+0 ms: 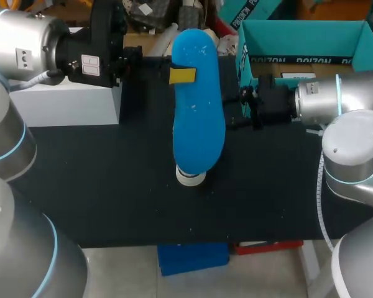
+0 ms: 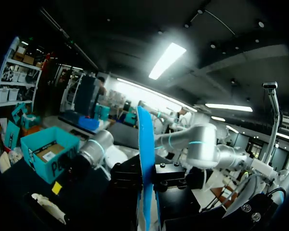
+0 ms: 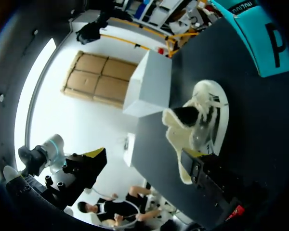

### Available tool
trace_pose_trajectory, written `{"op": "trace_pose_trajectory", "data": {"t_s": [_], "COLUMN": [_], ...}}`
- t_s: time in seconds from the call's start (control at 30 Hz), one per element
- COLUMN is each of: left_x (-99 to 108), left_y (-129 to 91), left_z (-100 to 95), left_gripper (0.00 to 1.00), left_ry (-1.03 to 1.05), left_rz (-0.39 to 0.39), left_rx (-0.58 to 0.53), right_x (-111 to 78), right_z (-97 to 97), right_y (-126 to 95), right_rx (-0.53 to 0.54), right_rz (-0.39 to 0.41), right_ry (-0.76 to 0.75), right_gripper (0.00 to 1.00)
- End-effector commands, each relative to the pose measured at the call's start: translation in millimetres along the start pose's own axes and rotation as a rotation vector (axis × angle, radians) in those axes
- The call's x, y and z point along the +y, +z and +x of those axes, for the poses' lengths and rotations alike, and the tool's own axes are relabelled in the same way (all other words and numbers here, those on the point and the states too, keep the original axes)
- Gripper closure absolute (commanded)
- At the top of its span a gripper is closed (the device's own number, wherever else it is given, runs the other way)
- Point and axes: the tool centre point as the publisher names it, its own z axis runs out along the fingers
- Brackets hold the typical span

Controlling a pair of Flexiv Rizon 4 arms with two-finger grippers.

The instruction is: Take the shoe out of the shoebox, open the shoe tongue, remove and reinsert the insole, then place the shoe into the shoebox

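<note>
the left gripper (image 1: 182,75) is clamped on the long, bright blue foam insole (image 1: 198,124) and holds it raised above the black table (image 1: 99,186), just beside the open teal cardboard shoebox (image 1: 298,38). the white shoe (image 3: 204,120) lies on the table near the shoebox, under the insole. the right gripper (image 1: 250,104) sits in front of the shoebox, by the shoe. it is open and grips nothing.

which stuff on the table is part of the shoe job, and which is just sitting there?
Job:
- insole, held up in the left gripper
- shoe, on the table, out of its box
- shoebox, open, far right of the table

Just lying about:
- white box, far left of the table
</note>
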Motion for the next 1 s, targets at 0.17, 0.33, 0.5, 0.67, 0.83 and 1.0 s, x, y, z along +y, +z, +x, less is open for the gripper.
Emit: {"op": "trace_pose_trajectory", "data": {"t_s": [0.17, 0.33, 0.5, 0.67, 0.83, 1.0], "left_x": [1, 1, 11, 43, 78, 89], "left_y": [0, 0, 5, 7, 6, 4], "left_z": [0.1, 0.1, -7.2, -24.3, -44.7, -52.1], "left_gripper": [1.00, 1.00, 1.00, 1.00, 1.00, 1.00], "left_ry": [0.000, 0.000, 0.183, 0.342, 0.512, 0.538], "left_rz": [-0.001, -0.001, 0.054, 0.046, -0.077, -0.111], "left_rx": [-0.001, -0.001, -0.029, -0.075, -0.195, -0.222], "right_x": [-3.5, -3.5, -3.5, -3.5, -3.5, -3.5], "right_z": [-1.8, -1.8, -1.8, -1.8, -1.8, -1.8], "right_y": [0, 0, 0, 0, 0, 0], "right_rx": [0.033, 0.033, 0.033, 0.033, 0.033, 0.033], "right_rz": [-0.008, -0.008, -0.008, -0.008, -0.008, -0.008], "right_ry": [-0.001, -0.001, -0.001, -0.001, -0.001, -0.001], "right_gripper": [0.00, 0.00, 0.00, 0.00, 0.00, 0.00]}}
